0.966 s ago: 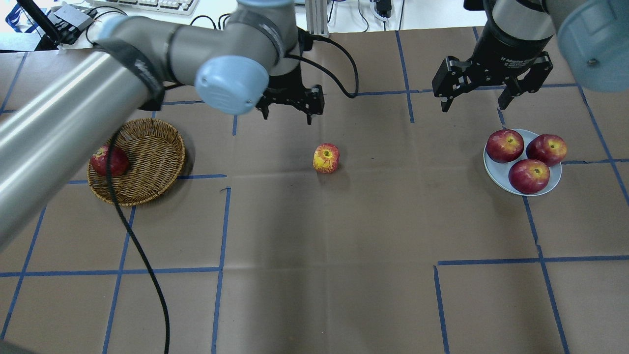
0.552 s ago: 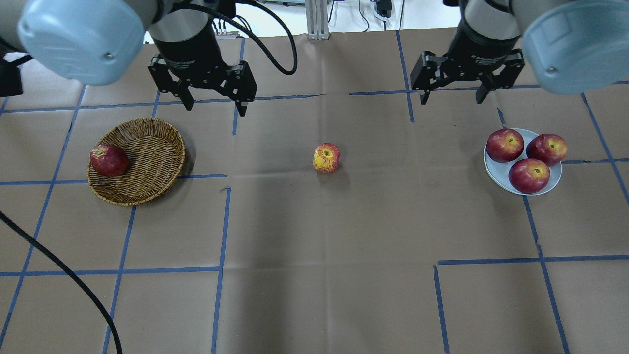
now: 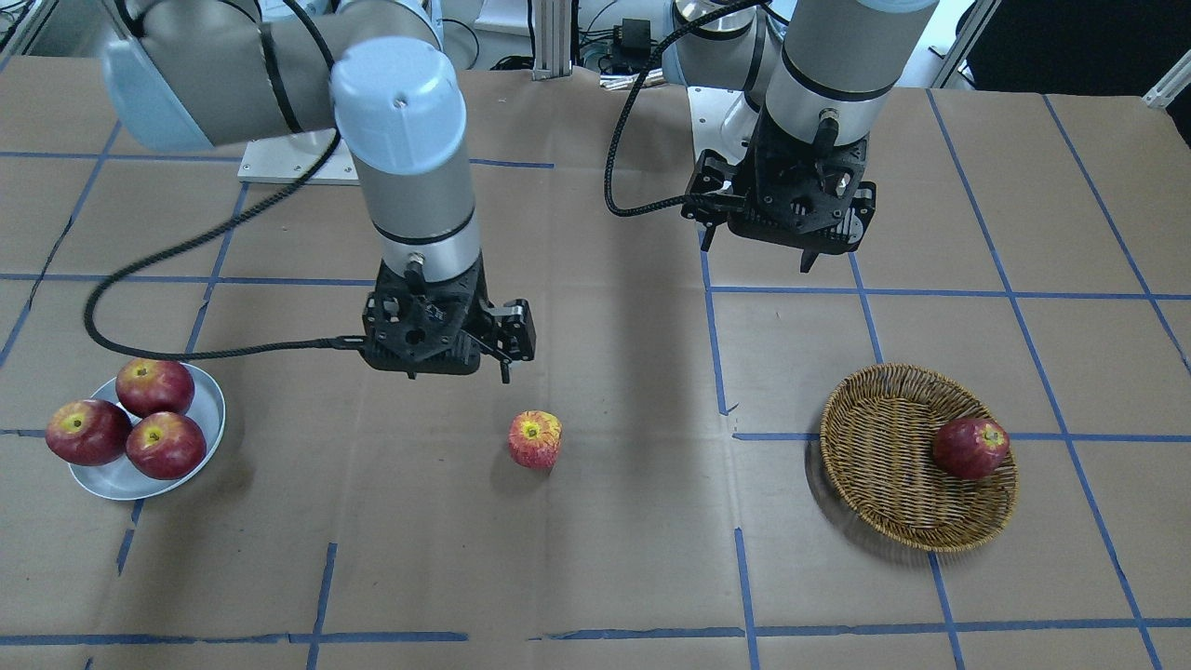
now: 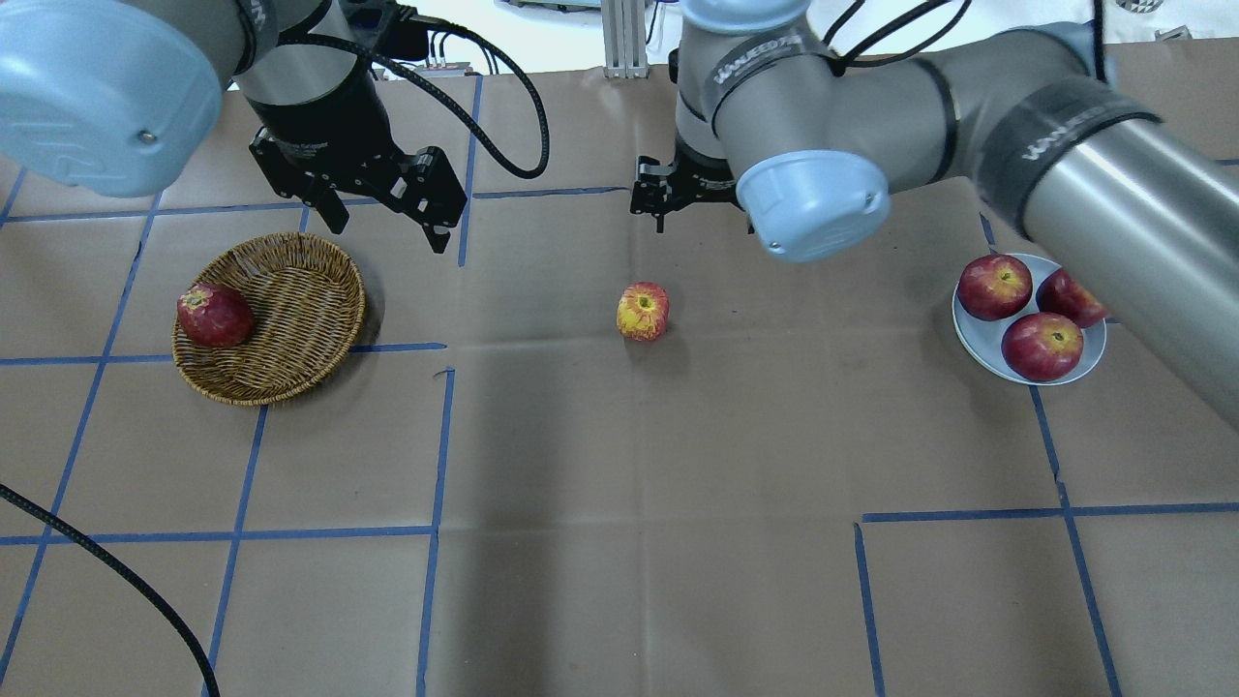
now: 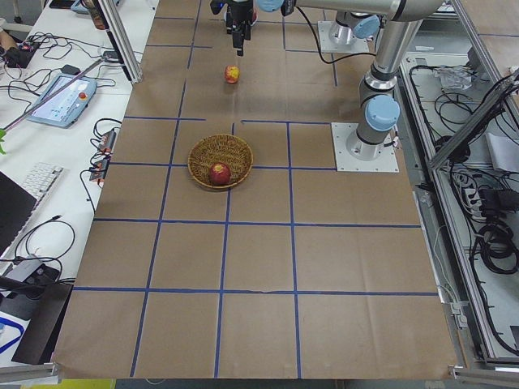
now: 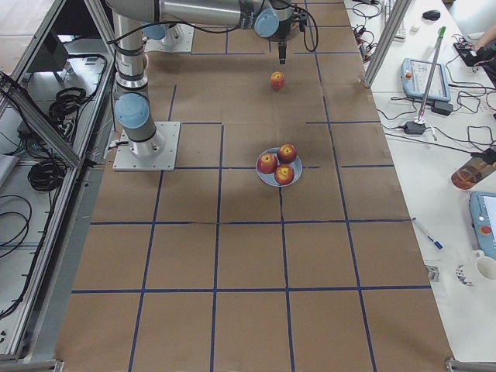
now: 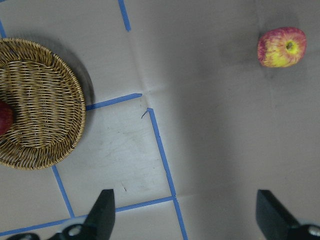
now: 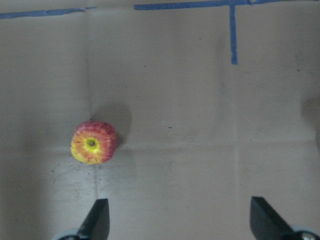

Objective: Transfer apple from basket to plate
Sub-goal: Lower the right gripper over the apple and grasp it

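Brown paper-covered table point(image 4: 619, 581), blue tape grid point(image 4: 329, 531), white side desks point(image 6: 434, 170), cables point(image 5: 486, 235), keyboard point(image 5: 46, 181).

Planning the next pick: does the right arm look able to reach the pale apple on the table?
Probably yes: the right hand, open, hangs above the table close by the apple, which stands alone with nothing between them.

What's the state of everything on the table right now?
apple, upright on the table, between basket and plate, not held
basket, holds one dark apple
plate, holds three dark apples
left tool, open, empty
right tool, open, empty, near the apple
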